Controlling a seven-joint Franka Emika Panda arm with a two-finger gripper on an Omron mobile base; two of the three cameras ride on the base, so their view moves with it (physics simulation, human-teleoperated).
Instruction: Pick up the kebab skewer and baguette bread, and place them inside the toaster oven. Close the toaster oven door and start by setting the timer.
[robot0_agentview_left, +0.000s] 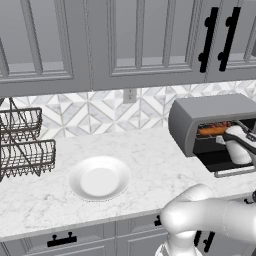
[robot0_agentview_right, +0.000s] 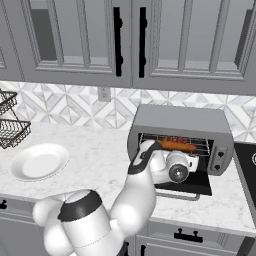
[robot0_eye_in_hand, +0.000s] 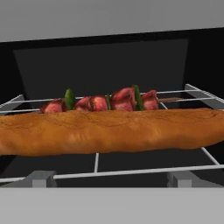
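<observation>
hand view puts me right at the mouth of the toaster oven (robot0_eye_in_hand: 109, 57): the baguette bread (robot0_eye_in_hand: 109, 131) lies lengthwise across the wire rack (robot0_eye_in_hand: 96, 162), spanning almost the whole width of what i see, and the kebab skewer (robot0_eye_in_hand: 103, 103) lies just behind it on the same rack, parallel to the loaf, its red meat chunks and a couple of green pieces showing over the crust. i cannot tell whether the two are touching. the black interior sits behind them

from the right base view i see the arm reaching into the front of the toaster oven (robot0_agentview_right: 180, 120), with the hand (robot0_agentview_right: 177, 167) low in the opening just over the toaster oven door (robot0_agentview_right: 187, 185), which is folded down flat and open. the orange loaf (robot0_agentview_right: 176, 145) rests on the rack above the hand. the finger tips are visible to me at the bottom of the hand view, set wide apart, so the jaws are released; nothing appears held, as both foods lie on the rack

left base view shows the same oven (robot0_agentview_left: 210, 115) at the right end of the marble surface (robot0_agentview_left: 145, 155), an empty white plate (robot0_agentview_left: 99, 178) well to its left, and a wire dish rack (robot0_agentview_left: 22, 145) at the far left
</observation>
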